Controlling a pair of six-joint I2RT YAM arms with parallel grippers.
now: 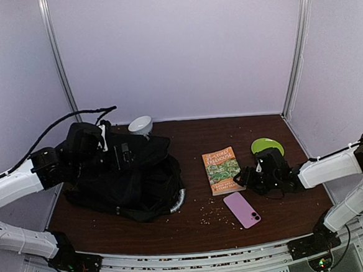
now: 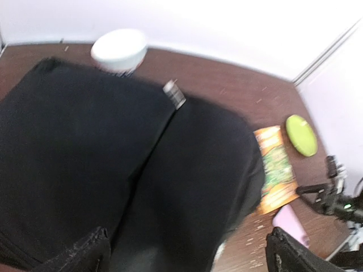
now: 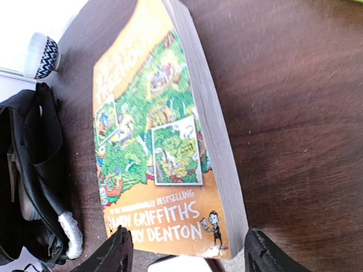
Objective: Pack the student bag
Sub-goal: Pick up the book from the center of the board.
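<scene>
The black student bag (image 1: 125,180) lies on the left of the brown table; it fills the left wrist view (image 2: 125,164) and its strap and grey-white handle show in the right wrist view (image 3: 34,187). My left gripper (image 2: 187,258) is open above the bag, holding nothing. An orange and green paperback book (image 1: 222,170) lies at mid table. My right gripper (image 3: 184,255) is open at the book's (image 3: 159,141) near end, a finger on each side, not closed on it. A pink phone (image 1: 241,209) lies in front of the book.
A white bowl (image 1: 140,125) stands behind the bag, seen also in the left wrist view (image 2: 119,50). A green plate (image 1: 267,147) lies at the back right. Crumbs are scattered over the table (image 1: 194,225). White walls enclose the table.
</scene>
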